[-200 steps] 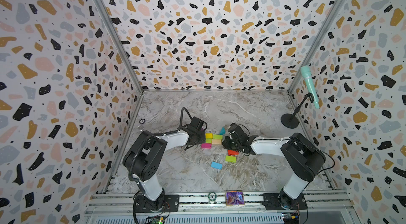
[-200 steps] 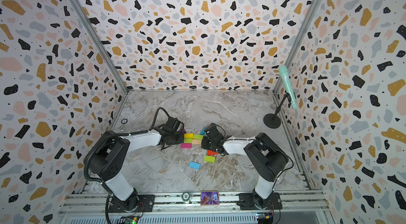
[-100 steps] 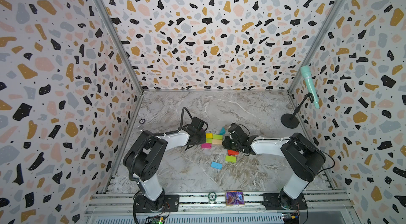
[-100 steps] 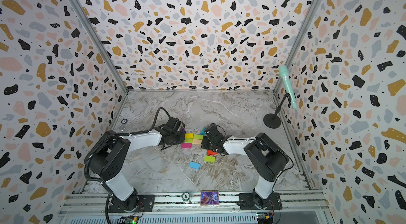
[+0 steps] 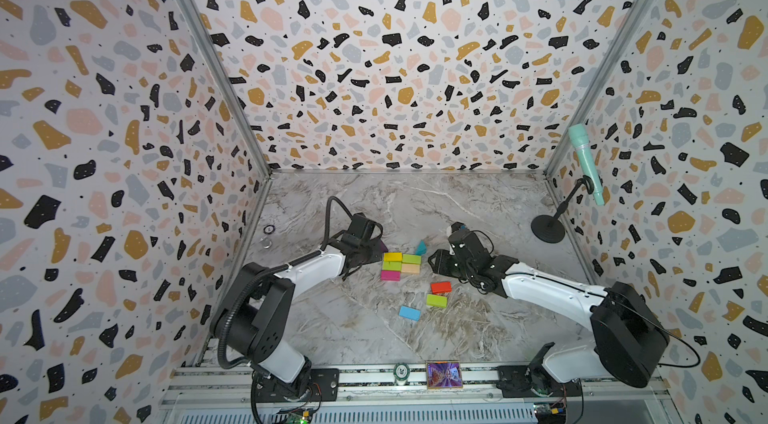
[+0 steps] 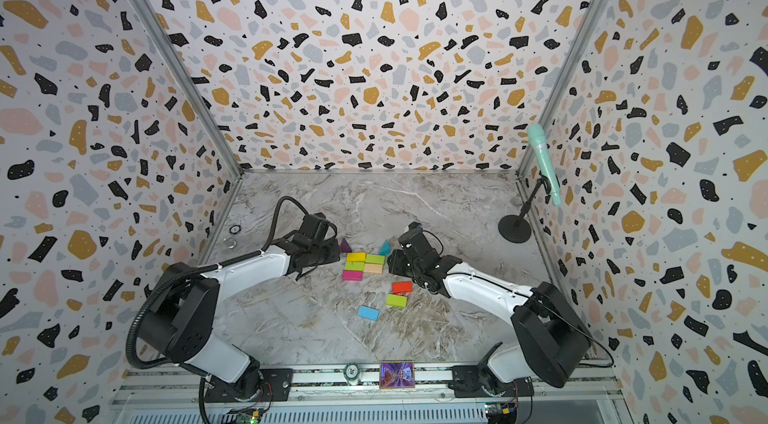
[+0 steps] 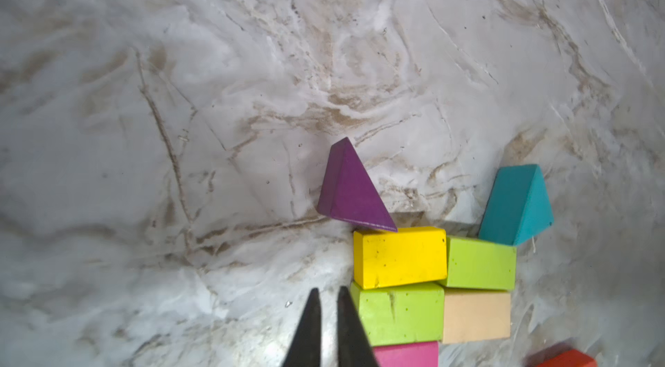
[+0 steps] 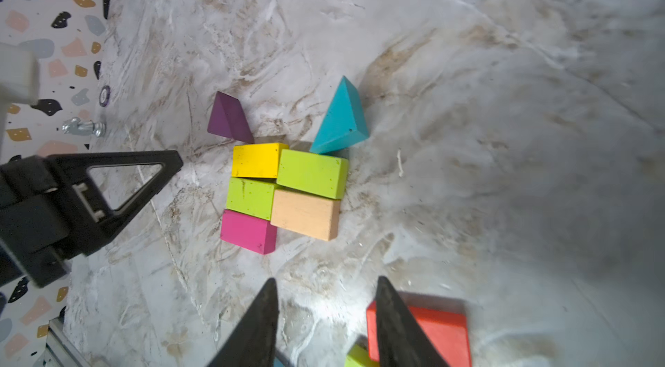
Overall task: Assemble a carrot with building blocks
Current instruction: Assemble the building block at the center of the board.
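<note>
Five rectangular bricks lie packed together on the grey marbled surface (image 5: 353, 338) as the partly built carrot (image 5: 401, 266). Row one holds a yellow brick (image 7: 399, 257) and a lime green brick (image 7: 480, 264) side by side. Row two holds a second lime green brick (image 7: 397, 313) and a tan wooden brick (image 7: 476, 316). Row three holds a magenta brick (image 7: 406, 354) alone, against the second lime green brick.

A purple triangular wedge (image 7: 351, 190) meets the yellow brick at one corner. A teal triangular wedge (image 7: 514, 203) rests against the lime green brick's outer edge.

Three bricks lie loose nearer the robot's base: a red brick (image 5: 440, 287), a third lime green brick (image 5: 436, 300) just beside it, and a light blue brick (image 5: 409, 312) apart from both.

The left tool (image 7: 327, 289) is raised a little over the table, just beside the second lime green brick. Its fingers stand a narrow gap apart with nothing between them; contact with the brick cannot be confirmed.

The right tool (image 8: 327, 280) is partly open and empty, between the carrot and the red brick. One finger overlaps the red brick in the right wrist view.
</note>
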